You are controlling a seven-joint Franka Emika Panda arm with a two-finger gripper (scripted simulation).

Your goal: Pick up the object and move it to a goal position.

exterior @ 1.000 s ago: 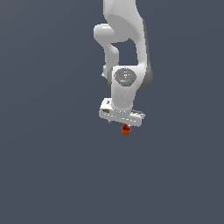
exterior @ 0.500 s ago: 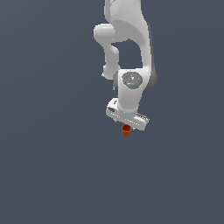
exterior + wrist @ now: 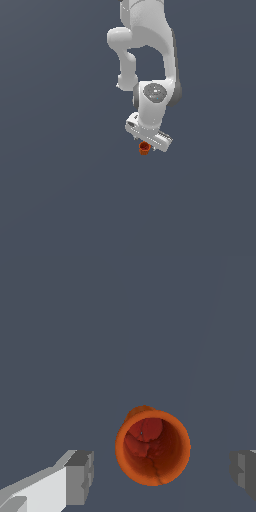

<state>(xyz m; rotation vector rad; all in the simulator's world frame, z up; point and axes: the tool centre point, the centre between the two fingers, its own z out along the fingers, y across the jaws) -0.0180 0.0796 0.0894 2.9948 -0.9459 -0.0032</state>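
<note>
Under wrist, on flat grey floor: object (image 3: 152, 447), small orange-red cup, hollow mouth facing up. We judge it light, rigid, thin-walled; we'd pinch across outer rim. Gripper (image 3: 162, 471) spread wide, fingers (image 3: 80, 477) flanking cup, apart from it. Floor (image 3: 60, 190) bare all around; we see ample room.

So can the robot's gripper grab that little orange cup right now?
Probably yes. In the wrist view the orange cup sits between the two open fingers, with a gap on each side and nothing in between. The gripper is right above it; it likely just needs to lower and close.
</note>
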